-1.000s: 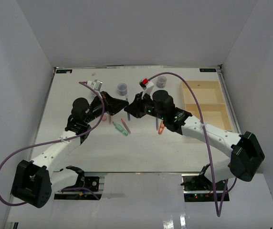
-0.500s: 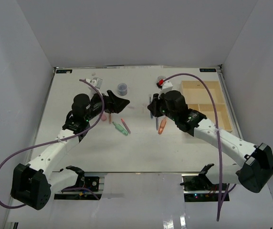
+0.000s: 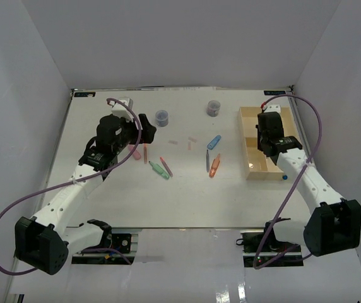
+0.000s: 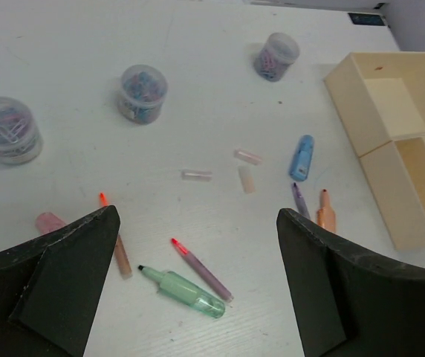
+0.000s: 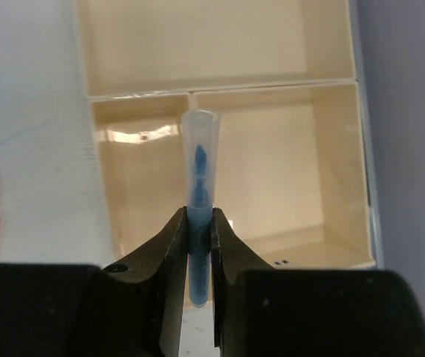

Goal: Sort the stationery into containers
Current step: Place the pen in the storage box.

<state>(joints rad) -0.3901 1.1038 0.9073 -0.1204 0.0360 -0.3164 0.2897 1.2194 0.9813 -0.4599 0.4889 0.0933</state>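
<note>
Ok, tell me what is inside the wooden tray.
No stationery shows in the wooden tray: the long compartment and both smaller ones show bare wood. The right tool, shut on a blue pen, hangs over the smaller ones and covers part of their floor.

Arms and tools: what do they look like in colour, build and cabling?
The white-shelled left arm and right arm have black joint housings and black bases. A thin purple cable loops along each. The left tool and right tool have matte black, wedge-shaped fingers.
</note>
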